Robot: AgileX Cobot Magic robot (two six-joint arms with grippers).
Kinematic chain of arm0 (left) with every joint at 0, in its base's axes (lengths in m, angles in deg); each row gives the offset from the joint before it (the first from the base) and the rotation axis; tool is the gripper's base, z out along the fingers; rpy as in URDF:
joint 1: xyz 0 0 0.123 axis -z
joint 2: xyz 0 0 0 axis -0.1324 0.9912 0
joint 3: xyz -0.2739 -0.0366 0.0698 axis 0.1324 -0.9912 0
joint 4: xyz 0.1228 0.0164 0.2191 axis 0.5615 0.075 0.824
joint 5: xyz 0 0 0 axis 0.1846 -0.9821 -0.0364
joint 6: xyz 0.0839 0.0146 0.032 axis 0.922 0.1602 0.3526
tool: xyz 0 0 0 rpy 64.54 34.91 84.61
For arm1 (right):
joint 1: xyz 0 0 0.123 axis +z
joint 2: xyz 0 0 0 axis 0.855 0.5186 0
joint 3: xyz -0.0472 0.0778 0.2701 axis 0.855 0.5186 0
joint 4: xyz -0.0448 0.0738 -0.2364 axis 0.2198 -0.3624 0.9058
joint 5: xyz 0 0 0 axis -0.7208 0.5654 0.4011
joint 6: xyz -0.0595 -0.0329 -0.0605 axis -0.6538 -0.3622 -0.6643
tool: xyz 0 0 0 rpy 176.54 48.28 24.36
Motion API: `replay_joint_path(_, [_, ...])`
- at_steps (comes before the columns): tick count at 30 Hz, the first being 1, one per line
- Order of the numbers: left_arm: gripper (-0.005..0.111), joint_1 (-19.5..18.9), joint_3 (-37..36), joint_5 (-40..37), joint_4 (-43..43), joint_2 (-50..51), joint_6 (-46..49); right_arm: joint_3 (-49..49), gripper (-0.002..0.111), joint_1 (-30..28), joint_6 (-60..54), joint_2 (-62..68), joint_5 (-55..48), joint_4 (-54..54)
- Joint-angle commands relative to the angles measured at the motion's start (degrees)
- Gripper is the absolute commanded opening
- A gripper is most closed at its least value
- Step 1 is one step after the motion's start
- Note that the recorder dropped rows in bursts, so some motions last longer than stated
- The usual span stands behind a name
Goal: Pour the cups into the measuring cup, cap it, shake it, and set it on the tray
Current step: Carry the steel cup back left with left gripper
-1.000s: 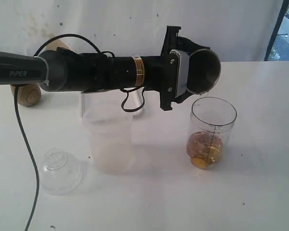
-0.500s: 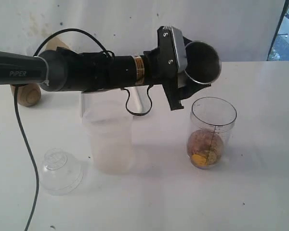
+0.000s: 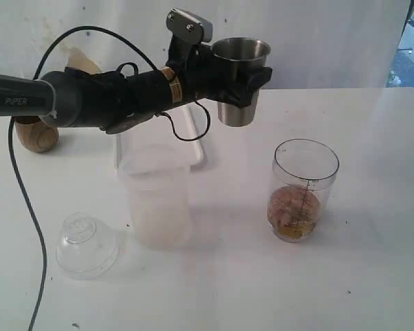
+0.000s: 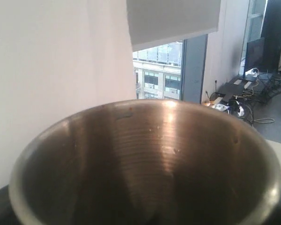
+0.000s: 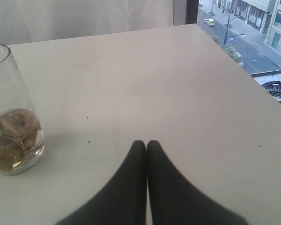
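Tumbler (image 3: 241, 49) was upright, clamped in wide-set left gripper (image 3: 240, 79) above tabletop (image 3: 372, 262), apart from measuring cup (image 3: 305, 189) standing on it; right gripper (image 5: 146, 145) was fully closed, empty, near that cup.

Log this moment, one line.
left gripper: holding steel tumbler upright, in air | measuring cup: uncapped, brownish contents | right gripper: shut, empty
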Motion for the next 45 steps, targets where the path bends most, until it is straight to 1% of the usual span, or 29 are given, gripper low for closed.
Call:
replay_joint_path(1, [0.0,-1.63,0.45,3.89,-1.72,1.16,-1.24,0.08,0.0,0.19,0.25,-0.27,0.31,0.2])
replay_joint_path(3, [0.0,-1.66,0.35,4.01,0.08,1.85,-2.49,0.08,0.0,0.19,0.25,-0.27,0.31,0.2])
replay_joint_path(7, [0.0,-1.66,-0.1,6.57,12.33,1.82,-6.1,0.08,0.0,0.19,0.25,-0.27,0.31,0.2])
replay_joint_path(11, [0.0,-2.22,-3.34,6.46,12.43,-0.51,-4.28,0.08,0.0,0.19,0.25,-0.27,0.31,0.2])
replay_joint_path(14, [0.0,-4.0,-7.12,7.26,10.69,-3.13,-1.52,0.08,0.0,0.19,0.25,-0.27,0.31,0.2])
replay_joint_path(17, [0.0,-6.95,-12.64,11.64,6.27,-6.3,3.7,0.08,0.0,0.19,0.25,-0.27,0.31,0.2])
replay_joint_path(19, [0.0,-9.14,-15.7,14.16,4.43,-8.32,5.59,0.08,0.0,0.19,0.25,-0.27,0.31,0.2])
replay_joint_path(24, [0.0,-15.62,-21.27,18.44,3.67,-12.77,5.97,0.08,0.0,0.19,0.25,-0.27,0.31,0.2])
replay_joint_path(27, [0.0,-19.17,-23.7,18.78,3.67,-15.15,6.09,0.08,0.0,0.19,0.25,-0.27,0.31,0.2])
replay_joint_path(32, [0.0,-24.01,-28.08,17.92,2.57,-19.14,9.86,0.08,0.0,0.19,0.25,-0.27,0.31,0.2])
replay_joint_path(35, [0.0,-27.22,-30.79,18.03,1.49,-19.72,10.72,0.08,0.0,0.19,0.25,-0.27,0.31,0.2])
replay_joint_path(39, [0.0,-30.6,-34.23,18.19,-1.14,-18.98,12.69,0.08,0.0,0.19,0.25,-0.27,0.31,0.2])
replay_joint_path(41, [0.0,-31.88,-35.4,18.77,-1.15,-18.2,13.58,0.08,0.0,0.19,0.25,-0.27,0.31,0.2])
replay_joint_path(45, [0.0,-32.37,-36.34,18.94,-1.37,-15.54,15.91,0.08,0.0,0.19,0.25,-0.27,0.31,0.2])
